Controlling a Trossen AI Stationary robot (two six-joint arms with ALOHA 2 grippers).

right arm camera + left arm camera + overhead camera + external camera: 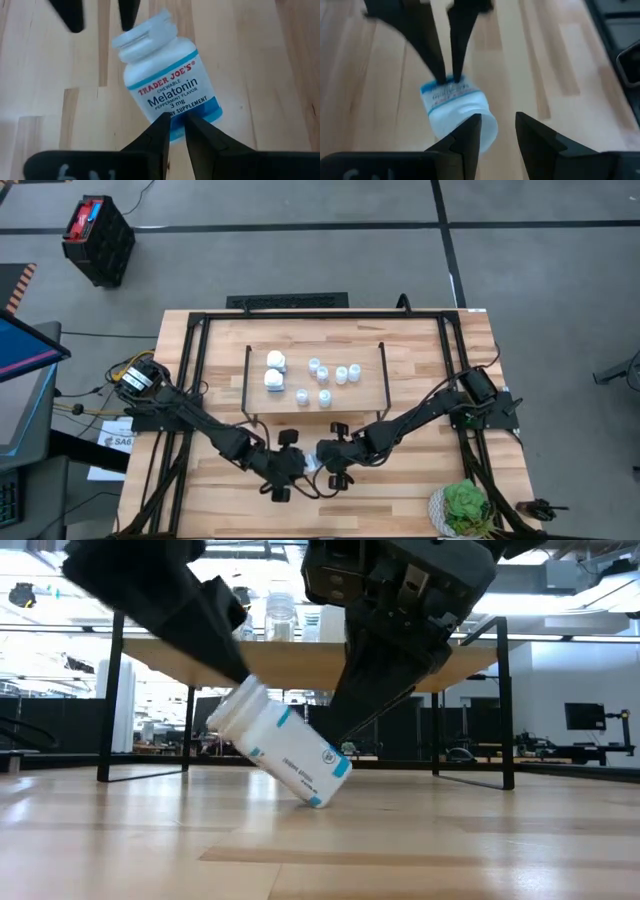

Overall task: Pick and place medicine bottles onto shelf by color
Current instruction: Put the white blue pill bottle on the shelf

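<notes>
One shelf (345,395) carries two chunky white bottles (275,370) and approx. six small pale-blue-topped bottles (328,378). One more white bottle (282,752) w/ blue label bands lies tilted on the surface (420,490). Two robot arms, one pincer each. One potted plant (463,506).

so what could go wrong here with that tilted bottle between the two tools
1. The bottle stands tilted on one bottom edge on the table. The right tool seems to touch only its base edge, so it could slip out and roll.
2. The left tool sits by the cap end, apparently closed on it. A push from the right tool could knock the bottle free.
3. Both tools are crowded close together and could collide.
</notes>
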